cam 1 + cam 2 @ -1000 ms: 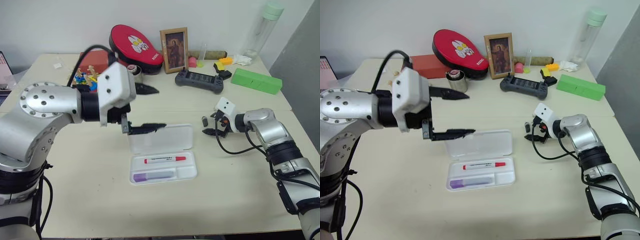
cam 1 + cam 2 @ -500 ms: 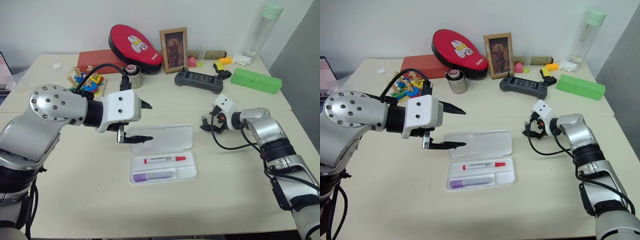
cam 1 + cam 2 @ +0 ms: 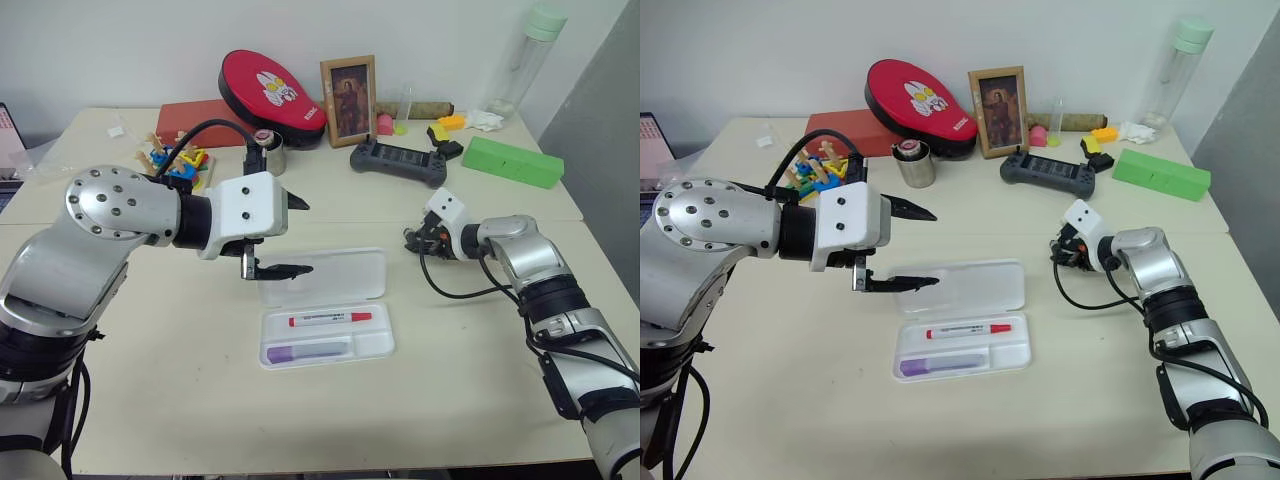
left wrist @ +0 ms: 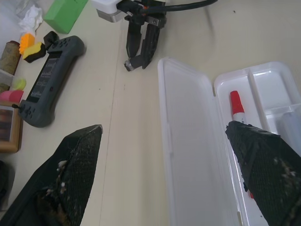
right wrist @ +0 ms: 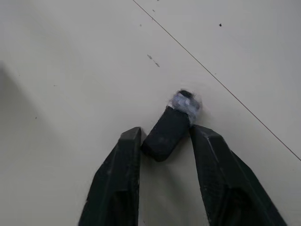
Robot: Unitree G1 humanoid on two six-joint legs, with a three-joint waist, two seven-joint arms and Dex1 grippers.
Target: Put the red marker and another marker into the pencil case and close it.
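The desk [image 3: 180, 400] is a pale cream surface. The pencil case [image 3: 325, 305] lies open near its middle, the lid folded flat toward the far edge and the divided tray on the near side. The red marker [image 3: 330, 319] lies lengthwise in the tray's far compartment; the lilac highlighter [image 3: 308, 351] lies lengthwise in the near compartment. Both are fully inside the tray.

The left gripper [image 3: 290, 235] hangs above the lid's left end, clear of the case, with its two black fingers spread wide and nothing between them. In the left wrist view the lid and the marker's red cap show between those spread fingers.

The right gripper [image 5: 164, 136] is low over the desk to the right of the case, well apart from it. Its fingers are drawn in close on either side of a small dark stubby object [image 5: 169, 129] with a pale tip, lying on the desk beside a seam line. Whether the fingers actually press on the object cannot be told.

Along the far edge stand a red oval pad [image 3: 270, 95], a green box [image 3: 512, 161], a black game controller [image 3: 398, 161] and a framed picture [image 3: 349, 100].
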